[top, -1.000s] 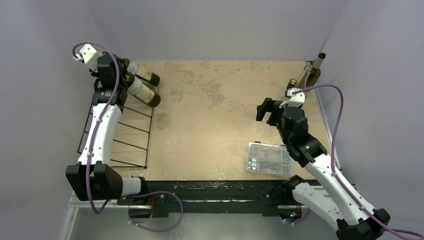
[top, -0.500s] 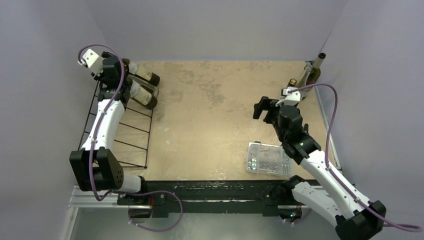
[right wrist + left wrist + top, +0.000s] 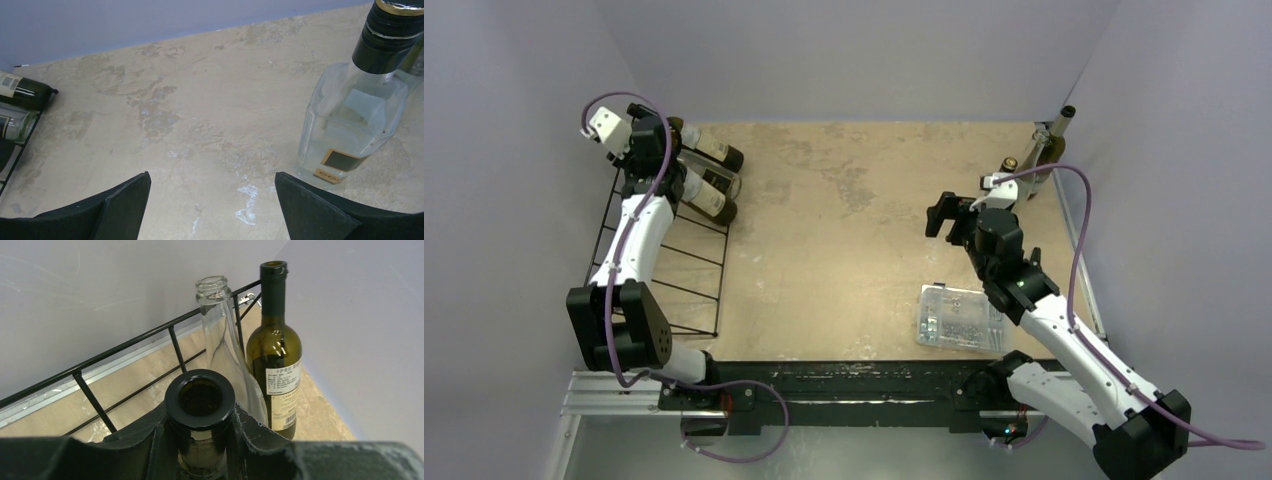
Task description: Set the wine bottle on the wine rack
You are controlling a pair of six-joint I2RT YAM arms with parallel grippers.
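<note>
My left gripper is shut on the neck of a dark wine bottle, whose open mouth faces the wrist camera. From above, that wine bottle lies slanted across the far end of the black wire wine rack, with the left gripper at its neck. A clear bottle and a dark green labelled bottle lie beside it on the rack. My right gripper hangs open over bare table; the top view shows this gripper right of centre.
A clear square bottle with a black cap stands just right of the right fingers. Another bottle stands in the far right corner. A clear plastic box of small parts lies near the right arm. Walls close in on both sides.
The left gripper has shifted the held wine bottle slightly nearer along the rack, uncovering the clear bottle beside it. The right gripper has drifted a little left, still open.
</note>
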